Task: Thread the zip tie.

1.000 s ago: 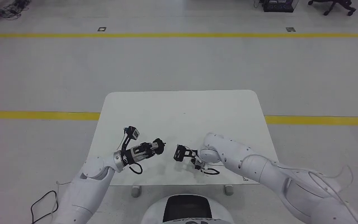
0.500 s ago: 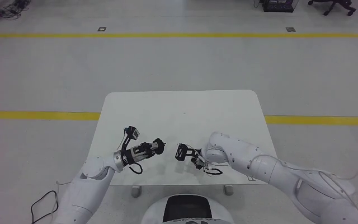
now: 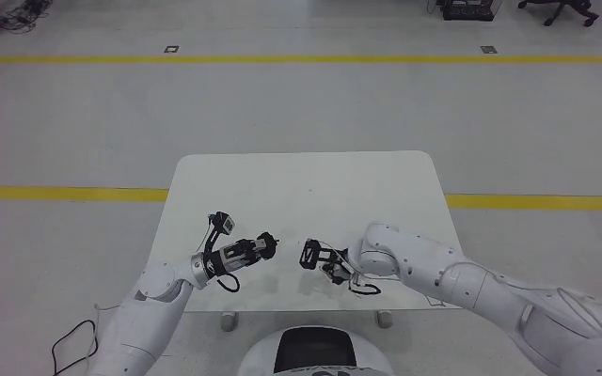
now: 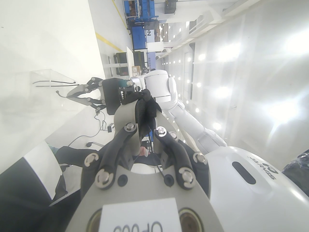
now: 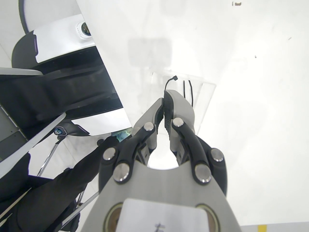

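**Inspector:** White counter (image 3: 310,179), pale shop floor with yellow lines beyond it. How far has the threading got?

**Operator:** Barely started, by the look of it. The right pincer (image 5: 164,101) is clenched on the zip tie (image 5: 168,84), whose short free end curls out past its tips, above the counter. No loop shows, so the tail has not yet gone through the head.

**Inspector:** And the left pincer (image 4: 144,105)?

**Operator:** Its fingers are pressed together. It faces the right one across a gap, clear of the tie. Something black sits between its pads, and whether that is a held thing or just padding cannot be told.

**Inspector:** Anything else unclear?

**Operator:** A clear stand (image 5: 205,97) beyond the right pincer's tips carries thin black strips (image 5: 188,90), probably spare ties. The small block at the held tie's end may be its head, but it is too small to judge.
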